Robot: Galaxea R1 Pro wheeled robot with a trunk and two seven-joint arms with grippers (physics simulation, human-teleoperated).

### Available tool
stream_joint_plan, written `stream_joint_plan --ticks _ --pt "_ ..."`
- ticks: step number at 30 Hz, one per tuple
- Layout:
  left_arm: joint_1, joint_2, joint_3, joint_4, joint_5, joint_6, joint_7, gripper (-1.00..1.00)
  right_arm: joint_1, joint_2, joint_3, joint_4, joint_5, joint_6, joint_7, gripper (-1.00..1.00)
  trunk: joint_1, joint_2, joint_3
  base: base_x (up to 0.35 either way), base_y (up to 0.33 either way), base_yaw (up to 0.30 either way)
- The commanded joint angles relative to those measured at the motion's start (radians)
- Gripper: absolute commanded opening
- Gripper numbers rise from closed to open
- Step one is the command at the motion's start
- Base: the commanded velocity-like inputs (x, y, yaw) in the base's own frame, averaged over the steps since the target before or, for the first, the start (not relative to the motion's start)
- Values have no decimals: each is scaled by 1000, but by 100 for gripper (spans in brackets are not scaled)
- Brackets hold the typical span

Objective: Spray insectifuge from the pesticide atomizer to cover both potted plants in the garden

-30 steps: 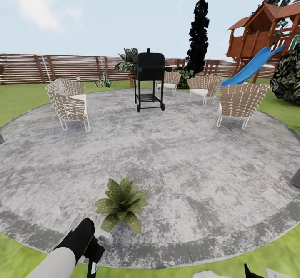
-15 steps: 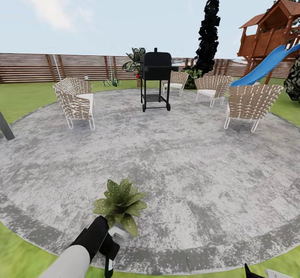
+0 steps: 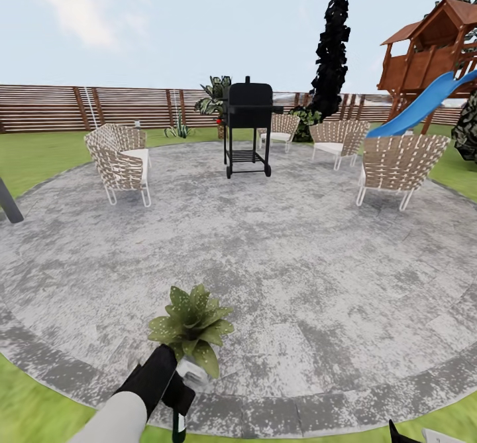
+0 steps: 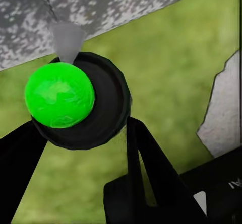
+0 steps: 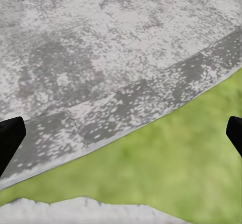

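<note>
Where the round grey patio [image 3: 298, 277] meets the lawn [image 3: 40, 151], the left gripper [image 3: 173, 395] hangs low, right next to one potted plant [image 3: 192, 327]. It is closed around the pesticide atomizer [image 4: 80, 100], a dark bottle with a bright green dot. In the left wrist view the black fingers [image 4: 146, 168] press on both sides of the bottle, and its pale spray tip points at the patio edge. In the head view the pale spray head sits just under the plant's leaves, nearly touching them.

The right gripper [image 5: 121, 133] is open. Its two black fingertips [image 5: 10, 138] sit far apart at the sides of the right wrist view, with nothing between them. Below them are the patio rim and grass.

I count one potted plant near the robot. There are four woven chairs [image 3: 119, 164] around the patio and one black grill [image 3: 248, 125] on wheels at the back. One tall dark tree [image 3: 330, 52] stands behind the chairs. One wooden playhouse [image 3: 430, 52] with one blue slide [image 3: 424, 105] is on the right. A brown slatted fence [image 3: 66, 106] runs along the back of the garden.
</note>
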Motion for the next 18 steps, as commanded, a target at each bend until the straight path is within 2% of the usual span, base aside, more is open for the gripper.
stream_joint_plan --ticks 1,2,5,8,18 --pt "0 -7 7 -2 -12 1 -9 -100 -2 0 -8 0 5 -5 8 100 0 0 -1 0 0 0" --pt "0 -10 7 -1 -8 -3 -10 -100 -2 0 -8 0 5 -5 8 100 0 0 -1 0 0 0" --pt "0 -13 7 2 24 -93 -19 -100 -2 0 -8 0 5 -5 8 100 0 0 -1 0 0 0" --pt "2 -9 5 5 34 -136 -37 -100 -2 0 -8 0 6 -5 8 100 0 0 -1 0 0 0" --pt "6 0 -2 6 23 -142 -33 -100 -2 0 -8 0 5 -5 8 100 0 0 -1 -7 0 0"
